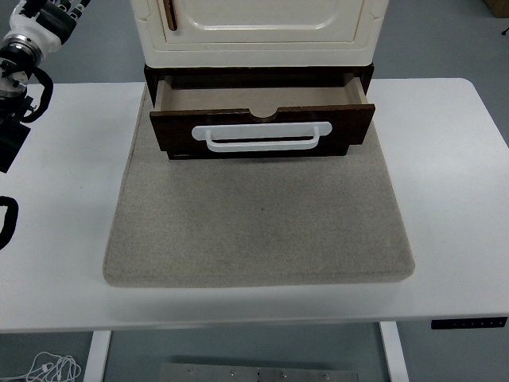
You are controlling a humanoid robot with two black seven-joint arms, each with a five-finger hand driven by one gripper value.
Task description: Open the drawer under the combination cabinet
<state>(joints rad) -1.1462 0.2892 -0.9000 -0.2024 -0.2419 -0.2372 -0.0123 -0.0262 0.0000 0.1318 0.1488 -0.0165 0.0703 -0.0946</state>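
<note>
A cream cabinet (262,32) stands at the back of the table on a dark brown base. Its brown drawer (262,127) is pulled out toward me, and the bare tan inside (254,97) shows nothing in it. A white bar handle (262,135) runs across the drawer front. My left hand (44,17) is raised at the top left corner, well left of the cabinet and above the table, touching nothing. The picture's edge cuts it off. The right arm does not show.
A grey felt mat (258,223) lies under the cabinet and spreads toward the near edge. The white table (453,159) extends on both sides. A cream door with a brown handle (170,14) sits above the drawer.
</note>
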